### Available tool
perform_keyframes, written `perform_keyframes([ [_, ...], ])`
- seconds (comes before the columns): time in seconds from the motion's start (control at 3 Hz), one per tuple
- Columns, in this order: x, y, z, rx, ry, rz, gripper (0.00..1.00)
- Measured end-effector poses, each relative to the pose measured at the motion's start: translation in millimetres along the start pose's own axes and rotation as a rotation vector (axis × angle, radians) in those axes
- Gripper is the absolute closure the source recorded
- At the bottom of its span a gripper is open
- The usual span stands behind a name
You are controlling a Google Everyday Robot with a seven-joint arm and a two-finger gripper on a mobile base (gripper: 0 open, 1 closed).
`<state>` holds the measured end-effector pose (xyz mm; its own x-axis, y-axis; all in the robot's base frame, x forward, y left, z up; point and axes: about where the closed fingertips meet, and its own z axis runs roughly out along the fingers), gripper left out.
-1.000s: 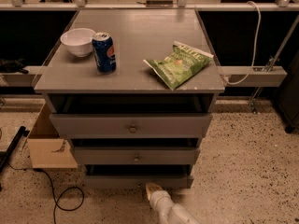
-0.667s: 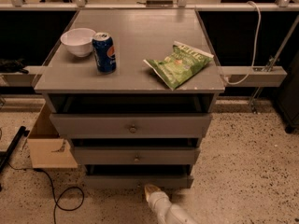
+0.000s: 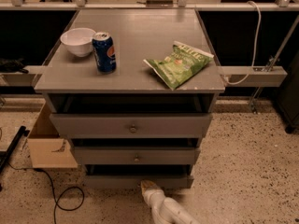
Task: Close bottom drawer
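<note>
**A:** Where is the tool [image 3: 149,186]?

**B:** Low in the view, at the end of a pale arm that comes up from the lower edge. Its tip sits at the front panel of the bottom drawer [image 3: 117,181], a little right of the panel's middle. It is touching the panel or just short of it; I cannot tell which.

**A:** Wide or narrow?

**B:** I cannot tell. The tip shows only as one pale shape against the panel.

**A:** And the bottom drawer itself?

**B:** It is the lowest of three in the grey bench [image 3: 140,31], just above the speckled floor [image 3: 243,171]. Its slim front stands a little forward, with a dark gap above it.

**A:** The other two?

**B:** The top drawer [image 3: 131,124] looks pulled out the farthest, the middle drawer [image 3: 135,156] less so. Each has a small round knob at its centre.

**A:** What is on the bench?

**B:** A white bowl [image 3: 77,41] at the left and a blue can [image 3: 104,52] upright just beside it. A green chip bag [image 3: 180,63] lies flat toward the right, apart from the can.

**A:** Anything on the floor?

**B:** A cardboard box [image 3: 49,146] stands left of the drawers, and a black cable [image 3: 60,199] loops in front of it.
</note>
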<state>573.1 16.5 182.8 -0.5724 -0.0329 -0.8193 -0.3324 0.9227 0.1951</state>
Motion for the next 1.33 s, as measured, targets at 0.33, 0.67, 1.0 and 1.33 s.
perform_keyframes([
  [0.33, 0, 1, 11, 0.009, 0.015, -0.005, 1.0],
  [0.67, -10, 5, 28, 0.023, 0.01, -0.017, 1.0],
  [1.0, -22, 14, 36, 0.031, -0.025, -0.02, 1.0],
  [1.33, -21, 9, 28, 0.031, -0.028, -0.009, 1.0],
])
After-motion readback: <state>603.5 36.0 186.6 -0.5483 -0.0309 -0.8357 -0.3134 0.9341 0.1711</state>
